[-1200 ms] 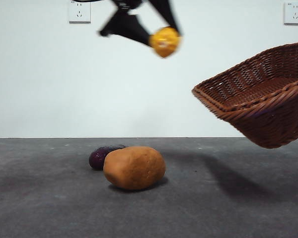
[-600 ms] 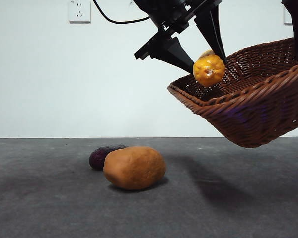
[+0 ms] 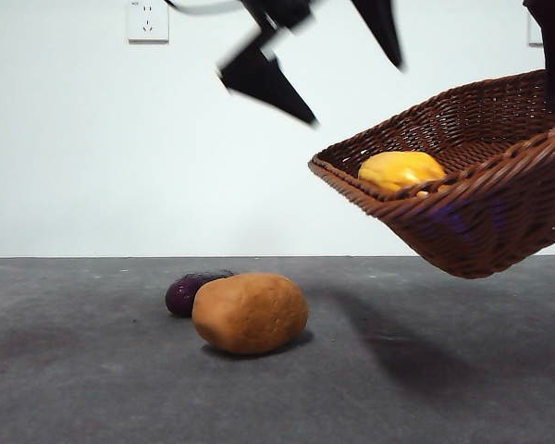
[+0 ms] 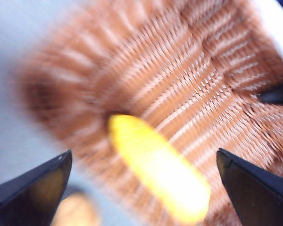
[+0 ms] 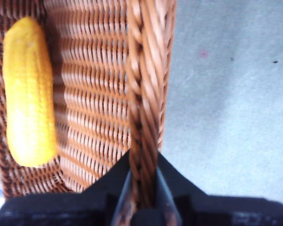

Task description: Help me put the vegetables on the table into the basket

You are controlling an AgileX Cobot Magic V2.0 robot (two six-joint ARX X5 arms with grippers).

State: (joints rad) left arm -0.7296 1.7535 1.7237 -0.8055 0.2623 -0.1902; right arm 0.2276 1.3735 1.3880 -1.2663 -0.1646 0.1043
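Grey, matte and faintly mottled, the tabletop [image 3: 92, 370] spans the whole front view below a plain white wall.

Next in size I have the basket [image 3: 481, 208], reddish-brown wicker, held off the tabletop and tilted so its open side faces the left of the front view. My right gripper [image 5: 141, 188] is clamped on its braided rim, one jaw on either side of the weave, as the right wrist view shows.

On the tabletop the tan-orange potato [image 3: 250, 313] lies well left of and below the basket.

My left gripper [image 3: 338, 69] hangs above the basket's low edge, jaws spread wide and holding nothing; it is smeared by motion blur in the front view.

Inside the basket I see the yellow vegetable [image 3: 401, 171] lying on the woven floor near the low rim; the right wrist view shows it as a long bumpy shape against the side wall.

Smallest, the dark purple eggplant [image 3: 187, 292] sits on the tabletop just behind the potato, touching or nearly touching it; I cannot tell which.
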